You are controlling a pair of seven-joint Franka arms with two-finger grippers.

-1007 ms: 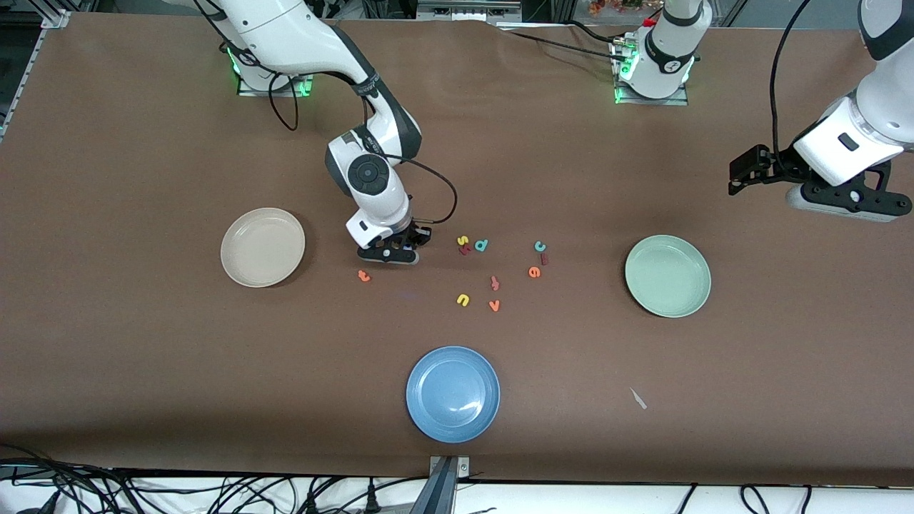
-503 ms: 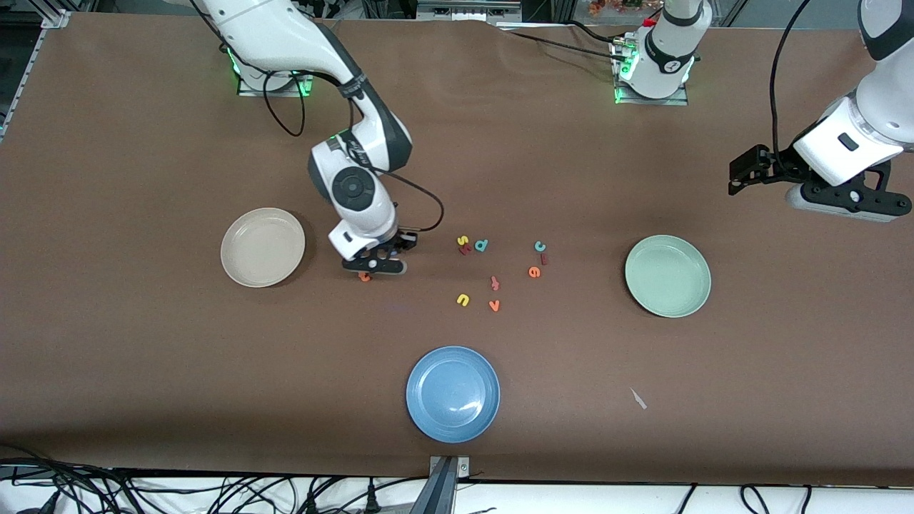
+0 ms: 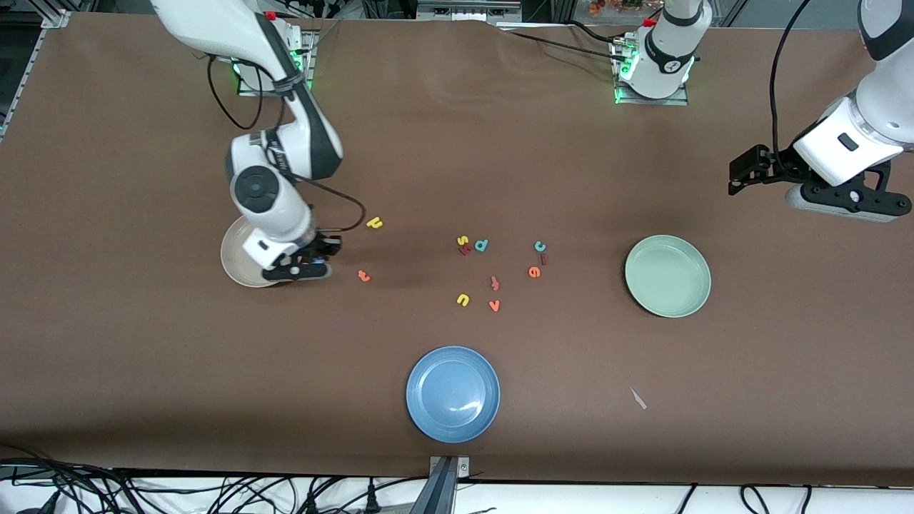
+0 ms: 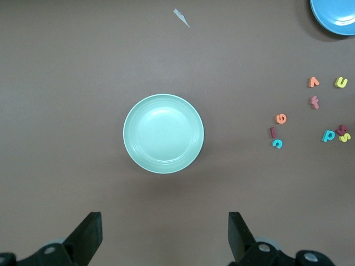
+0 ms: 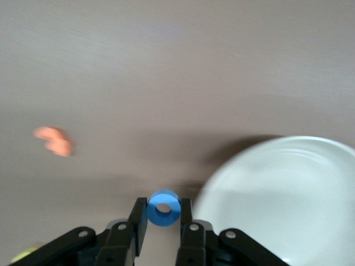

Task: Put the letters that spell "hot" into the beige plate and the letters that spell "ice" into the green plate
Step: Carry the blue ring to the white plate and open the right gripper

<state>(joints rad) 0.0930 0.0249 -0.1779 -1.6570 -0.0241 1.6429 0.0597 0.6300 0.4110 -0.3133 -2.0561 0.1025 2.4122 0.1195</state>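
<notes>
My right gripper [image 3: 296, 272] is shut on the blue ring-shaped o [image 5: 163, 209] and hangs over the rim of the beige plate [image 3: 251, 250]. In the right wrist view the beige plate [image 5: 277, 199] lies just beside the gripper [image 5: 163, 217]. The orange t [image 3: 364, 275] and yellow h [image 3: 374, 223] lie on the table close by. The teal c [image 3: 540, 246], dark red i [image 3: 545, 259] and orange e [image 3: 534, 272] sit together beside the green plate [image 3: 668, 275]. My left gripper [image 3: 850, 201] waits open, high over the table by that plate [image 4: 163, 133].
A blue plate [image 3: 453, 393] stands nearest the front camera. Other loose letters lie mid-table: yellow s [image 3: 463, 240], teal d [image 3: 482, 245], yellow u [image 3: 463, 300], orange v [image 3: 493, 305]. A small white scrap [image 3: 638, 398] lies between the blue and green plates.
My right arm has carried the blue o from mid-table to the beige plate's rim, uncovering the yellow h. The left arm has not moved.
</notes>
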